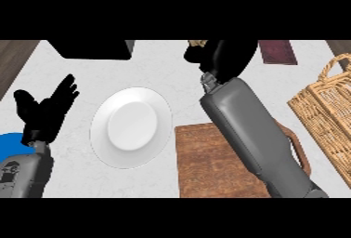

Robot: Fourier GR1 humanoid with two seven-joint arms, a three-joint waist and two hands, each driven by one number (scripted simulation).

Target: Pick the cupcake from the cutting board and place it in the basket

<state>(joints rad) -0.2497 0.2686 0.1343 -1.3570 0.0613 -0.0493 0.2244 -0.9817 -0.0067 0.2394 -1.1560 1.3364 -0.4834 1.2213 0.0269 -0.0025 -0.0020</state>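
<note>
Curling round the cupcake (198, 43), only a tan scrap of it showing, the right hand (223, 58) sits past the board's (205, 162) far edge. Bare worktop (171, 74) lies between it and the basket (322, 116) at right. The left hand (44, 111) rests open beside the plate (130, 125).

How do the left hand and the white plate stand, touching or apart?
Apart. The head view shows bare counter between the open left hand and the white plate.
</note>
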